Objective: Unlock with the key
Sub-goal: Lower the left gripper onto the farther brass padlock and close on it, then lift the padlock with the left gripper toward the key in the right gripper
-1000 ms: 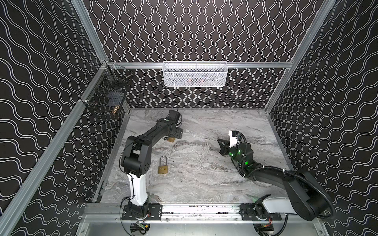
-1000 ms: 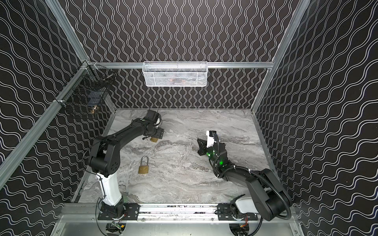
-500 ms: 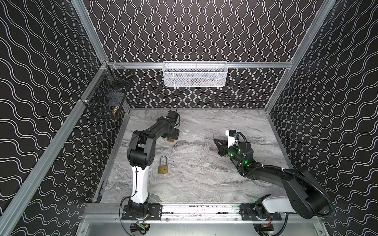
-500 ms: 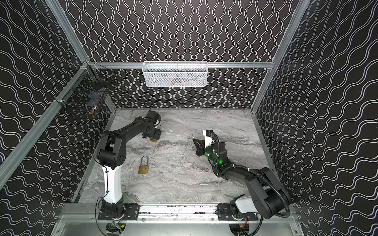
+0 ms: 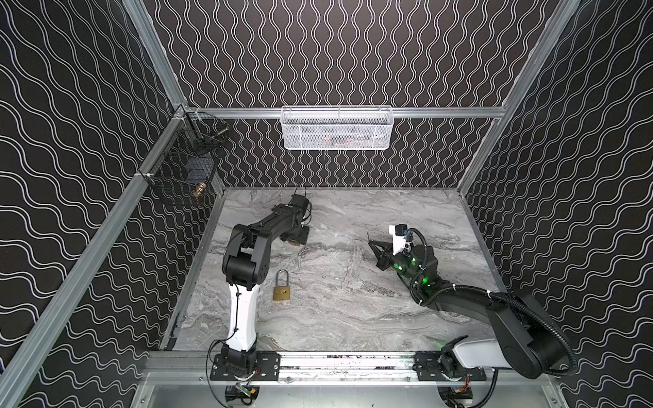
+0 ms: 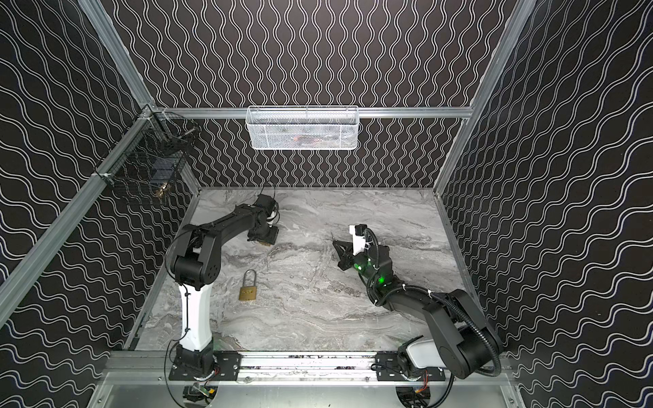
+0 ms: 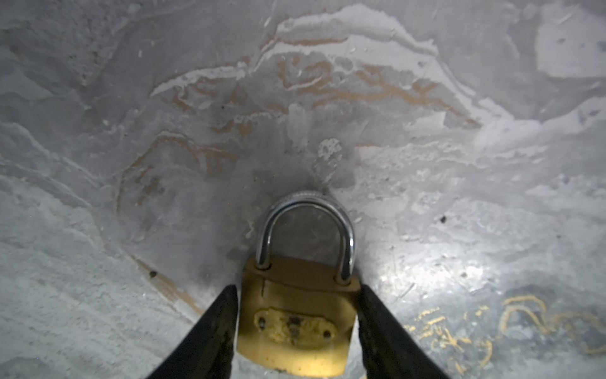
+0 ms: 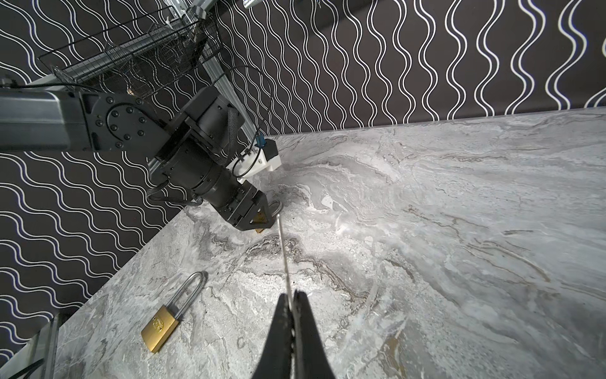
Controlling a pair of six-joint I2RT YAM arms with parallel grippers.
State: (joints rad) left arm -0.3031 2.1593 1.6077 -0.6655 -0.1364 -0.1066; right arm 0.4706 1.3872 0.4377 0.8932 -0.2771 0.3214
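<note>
Black fingers (image 7: 216, 328) of the left end effector (image 7: 296, 290) flank the brass body of the lock (image 7: 295, 328), one on each side, against it or nearly so; I cannot tell whether they squeeze it. The lock lies flat on the grey marble desk (image 5: 353, 300), with its shackle pointing away from the wrist. Behind it the wrist pitches steeply down. The forearm runs back to a folded elbow, and the white upper link stands upright from the front rail (image 5: 335, 356).

The right end effector (image 8: 292, 297) is clenched on the key (image 8: 283, 256), whose thin blade juts forward toward the left end effector. Its arm lies low, stretched from the front-right base toward mid-desk.

Open marble separates the two end effectors. The left one works in the far-left part of the desk, well clear of the left wall (image 5: 70, 176). A second lock (image 5: 281, 293), long-shackled, lies flat just beside the left arm's upright link, well apart from both end effectors. The desk's right side and far side are open. A white basket (image 5: 335, 129) hangs on the back rail and a black basket (image 5: 183, 166) at the left corner, both above the desk.
</note>
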